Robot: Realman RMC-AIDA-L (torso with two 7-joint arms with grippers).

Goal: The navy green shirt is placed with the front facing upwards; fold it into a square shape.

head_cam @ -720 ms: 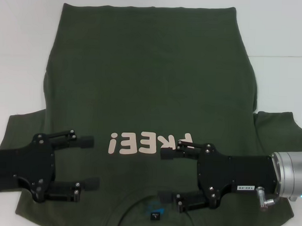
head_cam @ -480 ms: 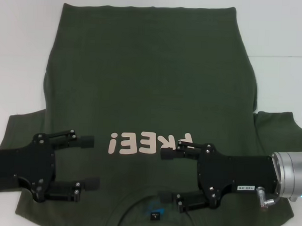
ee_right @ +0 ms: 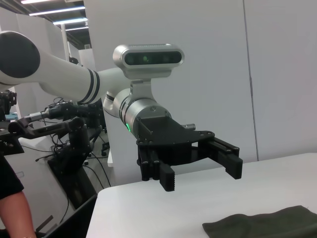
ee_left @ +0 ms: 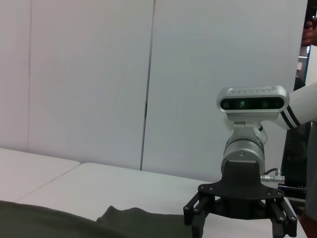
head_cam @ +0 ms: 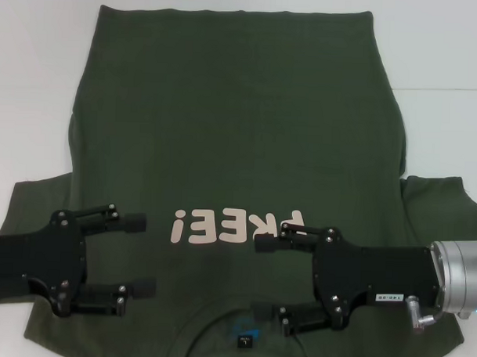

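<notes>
Here the shirt (head_cam: 239, 147) lies flat, print up, on the tabletop (head_cam: 38, 77) beneath both wide-open, empty jaws, so the right gripper (head_cam: 260, 278) should move out to the shirt's right edge by the sleeve while the left gripper stays open over the shirt.

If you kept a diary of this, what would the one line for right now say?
shirt: flat, print up, unfolded | left gripper: open, over chest | right gripper: open, over chest near collar | neither holds cloth

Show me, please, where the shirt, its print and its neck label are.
shirt (head_cam: 233, 108), head view, plain body cloth.
print (head_cam: 221, 226), head view, middle letters.
neck label (head_cam: 244, 342), head view, its black face.
</notes>
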